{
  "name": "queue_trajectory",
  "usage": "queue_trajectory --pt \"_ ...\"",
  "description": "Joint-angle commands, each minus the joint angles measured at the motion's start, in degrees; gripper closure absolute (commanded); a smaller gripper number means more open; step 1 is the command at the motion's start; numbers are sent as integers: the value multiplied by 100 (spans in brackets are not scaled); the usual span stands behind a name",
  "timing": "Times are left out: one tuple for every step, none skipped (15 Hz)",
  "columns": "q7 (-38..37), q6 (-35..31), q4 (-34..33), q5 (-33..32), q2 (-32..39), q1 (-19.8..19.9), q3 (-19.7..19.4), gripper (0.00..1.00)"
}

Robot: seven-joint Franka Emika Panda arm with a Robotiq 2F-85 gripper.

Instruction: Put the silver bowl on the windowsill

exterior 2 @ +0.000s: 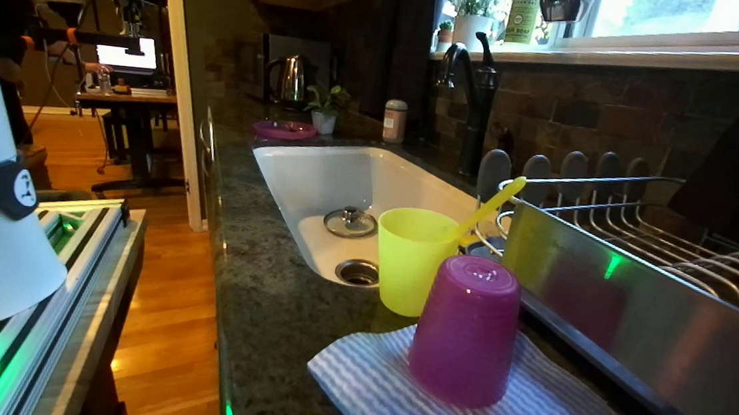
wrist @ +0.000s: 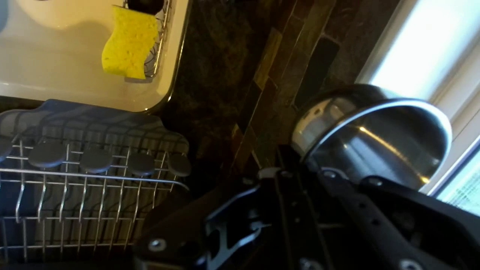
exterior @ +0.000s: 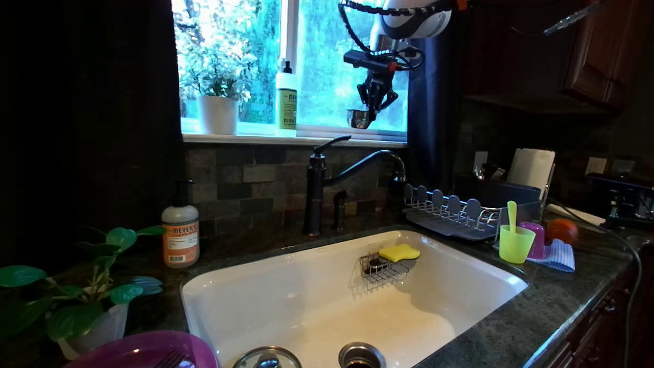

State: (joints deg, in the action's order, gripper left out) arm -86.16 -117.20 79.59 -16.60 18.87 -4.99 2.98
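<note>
Found the claw (wrist: pixel 300 157) at lower centre of the wrist view, clamped on the rim of the silver bowl (wrist: pixel 378 131). Saw into the tilted bowl's shiny hollow only there, right of centre. In an exterior view, saw the bowl right of upper centre, held up just above the line of the windowsill (exterior: pixel 255 139) in the frame. Could not tell the gap between them. Followed the windowsill leftward to a soap bottle (exterior: pixel 286 107) and a white flowerpot (exterior: pixel 218 115), set on top. In an exterior view, met a dark shape (exterior 2: pixel 565 2) at the top edge, too cut off to name. Spotted the yellow sponge (wrist: pixel 129 43) at upper left of the wrist view, higher in the frame than the dish rack (wrist: pixel 96 160). From an exterior view, saw the purple cup (exterior 2: pixel 465 336) upside down on a striped cloth (exterior 2: pixel 362 367), lower right, just beside the yellow-green cup (exterior 2: pixel 413 258) on the tabletop (exterior 2: pixel 265 332). Caught the steel kettle (exterior 2: pixel 292 79) only there, upper left of centre.
</note>
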Motion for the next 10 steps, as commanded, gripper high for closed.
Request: queue_trajectory --pt "-98 -223 -772 112 614 -170 -251 98" --pt "-53 -278 -934 127 749 -188 -286 98" --pt "-4 -309 -1125 126 908 -214 -322 98" --pt "54 -227 -1293 122 1042 -248 -355 98" --pt "-1 -269 -753 5 658 -114 -213 98" --pt "0 -270 -831 -1 744 -122 -223 93" --pt "0 -270 -831 -4 765 -122 -223 93" --pt "0 -270 -831 -4 765 -121 -223 98" --pt "-35 -413 -820 45 794 -104 -204 98" --pt "-93 -483 -810 5 822 -124 -219 98"
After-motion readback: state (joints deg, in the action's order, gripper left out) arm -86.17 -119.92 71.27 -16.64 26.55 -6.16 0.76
